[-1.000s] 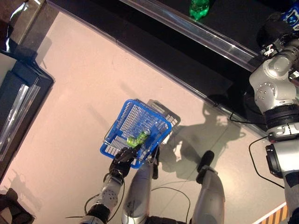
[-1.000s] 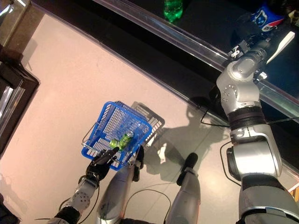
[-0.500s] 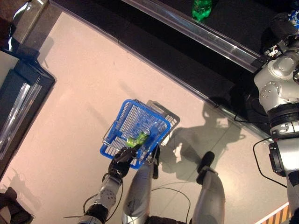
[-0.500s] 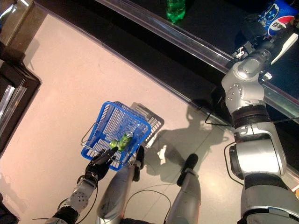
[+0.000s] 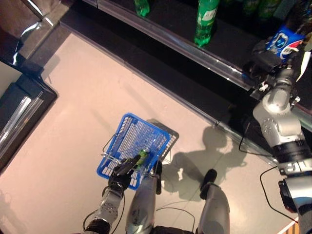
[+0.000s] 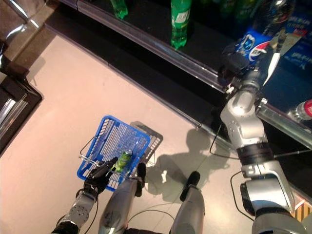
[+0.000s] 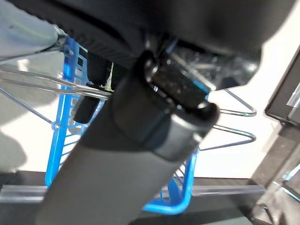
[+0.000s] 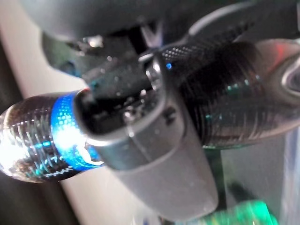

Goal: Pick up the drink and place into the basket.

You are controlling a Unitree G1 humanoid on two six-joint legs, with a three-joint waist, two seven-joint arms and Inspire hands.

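Bottle (image 6: pixel 253 45) on shelf (image 6: pixel 195 70) | my right hand (image 6: pixel 234 61) fingers wrapped around its body | smooth, slippery, heavy; left hand (image 6: pixel 100 173) grips basket (image 6: pixel 109 146) handle

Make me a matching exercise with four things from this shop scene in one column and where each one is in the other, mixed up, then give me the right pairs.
Things:
1. blue basket
2. green can
3. dark cola bottle
4. green bottle

Places:
A. standing on the dark shelf, untouched
B. in the right hand, at the shelf
C. hanging from the left hand by its wire handles, above the floor
D. lying inside the basket

Pairs: 1-C, 2-D, 3-B, 4-A
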